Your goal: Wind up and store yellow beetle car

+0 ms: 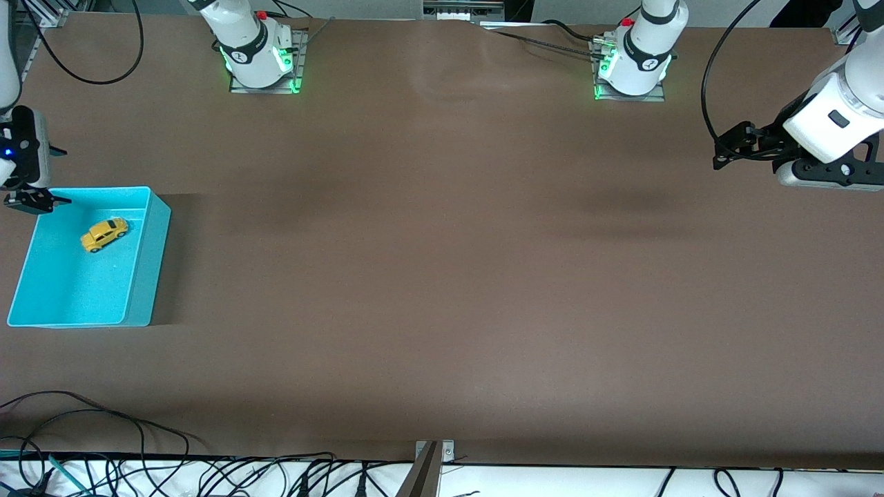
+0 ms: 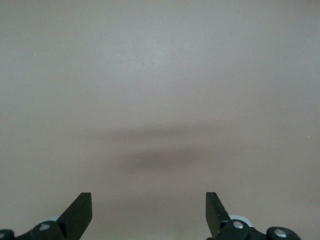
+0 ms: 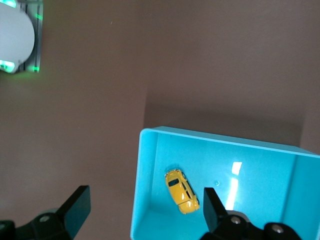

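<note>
The car point(image 1: 104, 235) lies in the bin point(image 1: 148, 276), a turquoise box at the right arm's end of the brown surface point(image 1: 442, 276), on its wheels and touched by nothing; the right gripper point(image 1: 31, 201) hangs over the bin's edge, jaws wide and empty; the left gripper point(image 1: 725, 152) waits above bare surface at the left arm's end, also wide apart, holding nothing.

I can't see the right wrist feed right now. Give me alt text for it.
A yellow beetle car sits on its wheels inside a turquoise bin on the brown table. The right gripper hangs over the bin's edge, empty, fingers wide apart. An arm base with green lights shows at a corner.
</note>
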`<action>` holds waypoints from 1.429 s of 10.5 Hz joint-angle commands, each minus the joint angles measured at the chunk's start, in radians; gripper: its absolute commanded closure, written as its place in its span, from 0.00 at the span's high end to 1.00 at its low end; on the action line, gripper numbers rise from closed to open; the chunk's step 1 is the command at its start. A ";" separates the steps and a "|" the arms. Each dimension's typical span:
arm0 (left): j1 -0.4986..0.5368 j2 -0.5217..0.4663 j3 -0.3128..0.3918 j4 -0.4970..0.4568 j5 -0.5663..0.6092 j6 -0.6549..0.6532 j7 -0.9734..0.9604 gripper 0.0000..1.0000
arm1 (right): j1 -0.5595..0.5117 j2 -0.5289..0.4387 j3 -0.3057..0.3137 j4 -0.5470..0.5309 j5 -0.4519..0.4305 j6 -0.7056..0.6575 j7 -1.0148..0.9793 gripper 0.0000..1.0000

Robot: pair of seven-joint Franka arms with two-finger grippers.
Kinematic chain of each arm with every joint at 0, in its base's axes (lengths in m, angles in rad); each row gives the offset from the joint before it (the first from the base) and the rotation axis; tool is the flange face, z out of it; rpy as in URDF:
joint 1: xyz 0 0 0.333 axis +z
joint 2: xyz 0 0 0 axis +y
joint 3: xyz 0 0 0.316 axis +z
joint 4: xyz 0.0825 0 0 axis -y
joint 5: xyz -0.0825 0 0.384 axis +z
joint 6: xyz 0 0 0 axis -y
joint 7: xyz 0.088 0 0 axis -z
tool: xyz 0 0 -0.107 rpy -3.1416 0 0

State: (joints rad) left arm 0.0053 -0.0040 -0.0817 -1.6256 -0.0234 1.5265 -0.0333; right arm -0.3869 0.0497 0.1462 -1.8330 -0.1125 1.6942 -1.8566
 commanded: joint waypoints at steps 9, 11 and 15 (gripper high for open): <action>0.004 0.006 -0.006 0.016 -0.010 -0.011 0.029 1.00 | 0.262 -0.218 0.000 -0.022 0.109 0.005 1.466 1.00; 0.008 0.006 -0.004 0.016 -0.010 -0.011 0.032 1.00 | 0.295 -0.205 0.003 -0.014 0.108 0.117 1.667 1.00; 0.009 0.006 -0.003 0.016 -0.010 -0.011 0.032 1.00 | 0.306 -0.183 0.007 -0.023 0.203 0.142 1.731 1.00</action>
State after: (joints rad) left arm 0.0046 -0.0040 -0.0828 -1.6255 -0.0234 1.5265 -0.0246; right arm -0.0846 -0.1328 0.1567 -1.8471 0.0436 1.8363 -0.1435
